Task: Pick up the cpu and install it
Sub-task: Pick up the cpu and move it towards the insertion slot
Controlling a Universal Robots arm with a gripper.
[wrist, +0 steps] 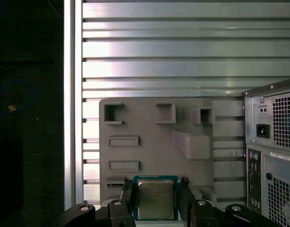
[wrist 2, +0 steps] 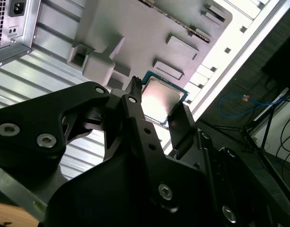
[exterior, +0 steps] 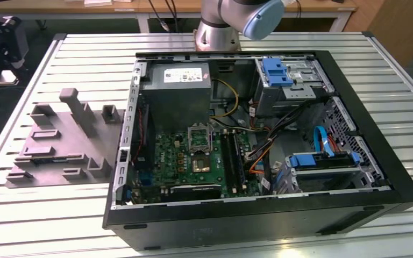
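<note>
Tool (wrist: 157,190) fingers (wrist: 128,193) were closed on the cpu (wrist: 155,199), a small thin square chip with a silvery-grey metal top and a pale greenish rim, one black finger against each of two opposite edges. The second wrist view showed the same grip (wrist 2: 159,101), with the cpu (wrist 2: 162,96) held flat between the fingertips. Behind the chip lay a grey moulded plastic fixture tray (wrist: 149,137) with raised blocks and shallow pockets, and the cpu seemed to hang clear above it rather than rest in a pocket. The tray sat on a slatted aluminium worktop (wrist: 183,47).

Just beside the tray stood an open black computer case (exterior: 264,215), its perforated grey rear panel (wrist: 277,142) at the edge of the first wrist view. Inside the case lay a green circuit board (exterior: 185,161), well apart from where the chip was held.

As I judge it, the pick-up was done. Carrying the cpu to the case and seating it on the board were not yet done.
</note>
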